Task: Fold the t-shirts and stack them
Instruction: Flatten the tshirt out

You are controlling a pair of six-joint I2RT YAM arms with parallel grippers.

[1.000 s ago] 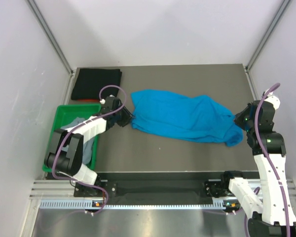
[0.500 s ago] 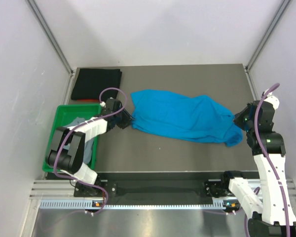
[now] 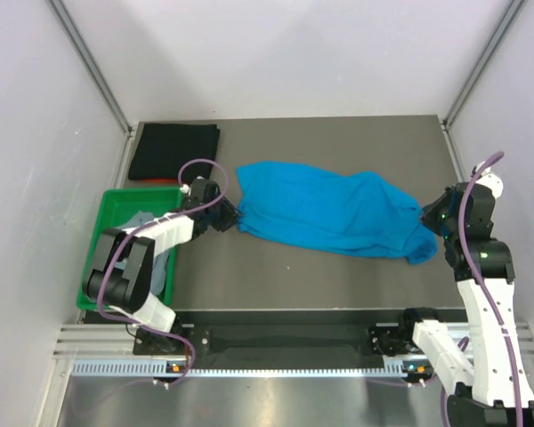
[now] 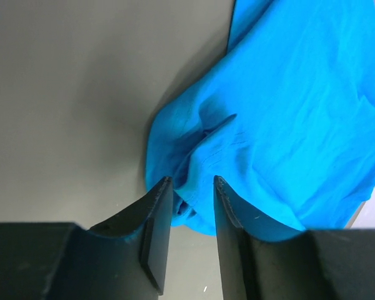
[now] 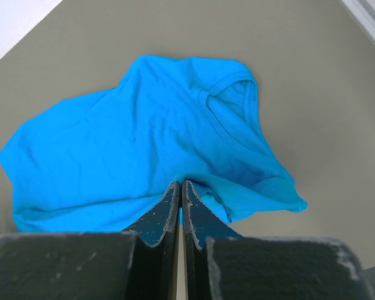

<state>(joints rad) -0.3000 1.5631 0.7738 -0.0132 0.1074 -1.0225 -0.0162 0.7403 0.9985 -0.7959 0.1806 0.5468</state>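
Cloth fills the middle of the counter: the blue shirt lies there rumpled and unfolded, stretched long from left to right. Every other place here is told from this shirt.

At the shirt's left end sits the left gripper, low over the counter. Its two fingers stand a narrow gap apart, and a wrinkled fold of the shirt's hem reaches into that gap at the tips. The fingers are not pressed onto the cloth, and bare counter shows between them nearer the wrist.

At the shirt's right end is the right gripper. Its fingers are closed tight against each other, and a thin sliver of blue shows in the slit between them, so it pinches the shirt's edge there. From its wrist view the neckline lies beyond the tips, toward the upper right, with the body of the shirt spreading away to the left.

Behind the shirt's left end, well apart from it, the black shirt lies folded flat at the far left corner. Left of the shirt, past the left gripper, stands the green bin with the grey shirt bunched inside it.
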